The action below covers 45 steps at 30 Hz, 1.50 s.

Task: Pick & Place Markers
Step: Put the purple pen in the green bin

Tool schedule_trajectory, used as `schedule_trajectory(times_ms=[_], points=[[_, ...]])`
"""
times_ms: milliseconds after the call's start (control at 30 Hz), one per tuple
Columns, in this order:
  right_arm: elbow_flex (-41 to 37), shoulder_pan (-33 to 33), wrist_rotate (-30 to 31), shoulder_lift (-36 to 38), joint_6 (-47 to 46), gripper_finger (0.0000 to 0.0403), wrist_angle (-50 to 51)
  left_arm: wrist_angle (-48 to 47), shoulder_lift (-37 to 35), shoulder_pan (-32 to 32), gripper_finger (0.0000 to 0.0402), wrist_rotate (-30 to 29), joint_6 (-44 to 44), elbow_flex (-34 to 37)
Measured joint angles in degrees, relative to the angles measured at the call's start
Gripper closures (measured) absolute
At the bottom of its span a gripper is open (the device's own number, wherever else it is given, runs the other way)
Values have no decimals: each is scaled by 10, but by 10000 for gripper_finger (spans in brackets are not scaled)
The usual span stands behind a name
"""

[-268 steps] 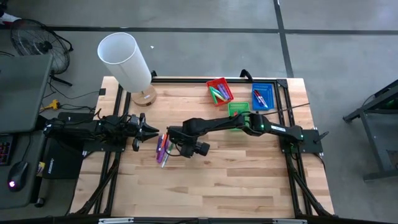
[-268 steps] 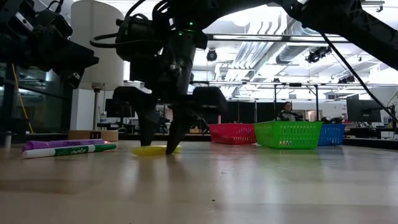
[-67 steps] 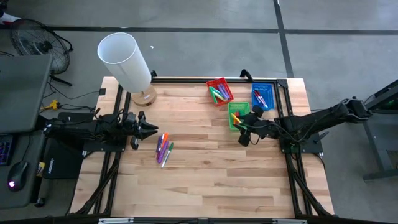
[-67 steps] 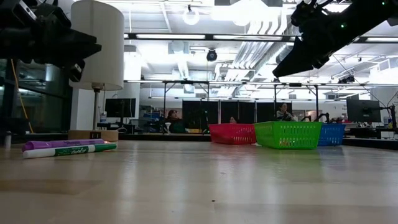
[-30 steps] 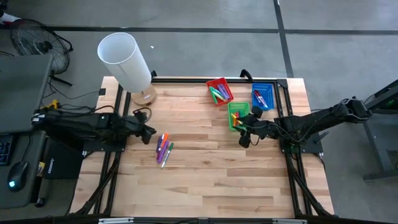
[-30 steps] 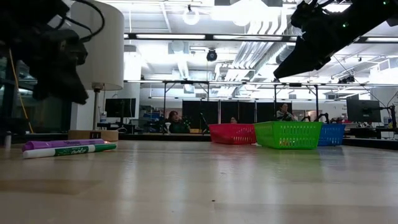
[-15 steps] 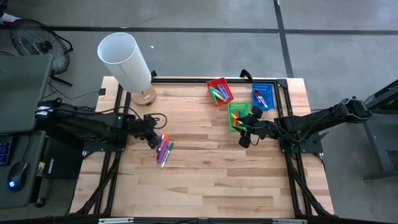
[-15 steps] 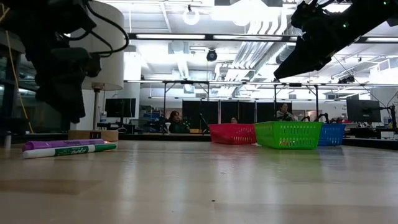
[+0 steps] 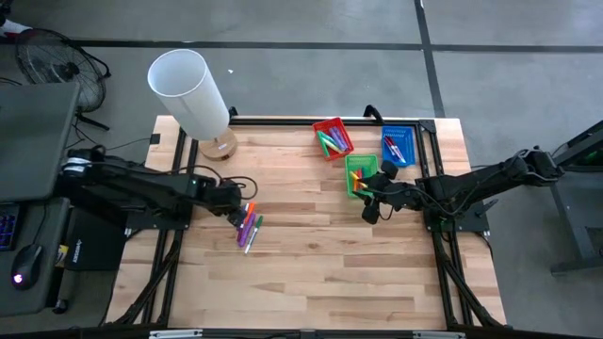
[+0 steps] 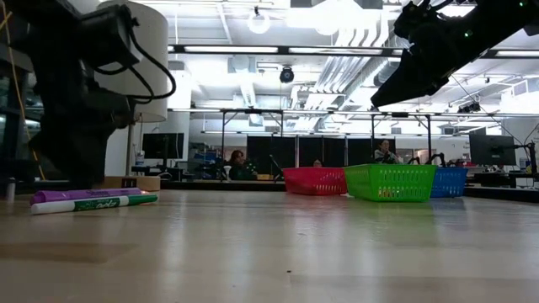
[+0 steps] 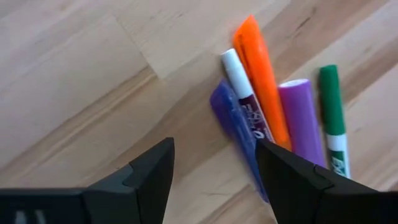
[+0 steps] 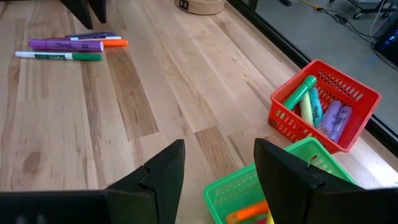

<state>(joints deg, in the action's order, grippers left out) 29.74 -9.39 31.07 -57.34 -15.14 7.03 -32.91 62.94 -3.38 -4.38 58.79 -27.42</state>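
Note:
A small cluster of markers (image 9: pixel 248 227) lies flat on the wooden table, left of centre. In the left wrist view it shows an orange marker (image 11: pixel 258 68), a white-capped one (image 11: pixel 238 84), a blue one (image 11: pixel 239 134), a purple one (image 11: pixel 303 121) and a green one (image 11: pixel 333 106). My left gripper (image 11: pixel 214 162) hangs open just above the cluster's left end, tipped steeply down and touching nothing. My right gripper (image 12: pixel 219 155) hovers open and empty above the table beside the green tray (image 9: pixel 359 172).
A red tray (image 12: pixel 323 106) and a blue tray (image 9: pixel 397 146) hold markers at the table's far right, next to the green tray. A white lamp (image 9: pixel 188 92) on a wooden base stands at the far left corner. Bare wood lies along the near side.
My left gripper has moved almost straight down, to just over the markers. It has tipped from nearly level to steeply downward. A yellow marker has gone from the table into the green tray; the other markers have not moved.

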Motion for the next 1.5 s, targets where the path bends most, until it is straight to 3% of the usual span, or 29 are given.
schedule_trajectory(times_ms=[667,833,1200,1500], points=[[0,0,0,0,0,221,0,19,29,0,179,-19,26,0],[0,0,0,0,0,221,0,31,64,0,179,-20,32,-2],[0,0,0,0,0,221,0,-54,129,0,179,-25,32,-61],[0,0,0,0,-4,221,6,-81,157,0,179,21,-31,-70]])
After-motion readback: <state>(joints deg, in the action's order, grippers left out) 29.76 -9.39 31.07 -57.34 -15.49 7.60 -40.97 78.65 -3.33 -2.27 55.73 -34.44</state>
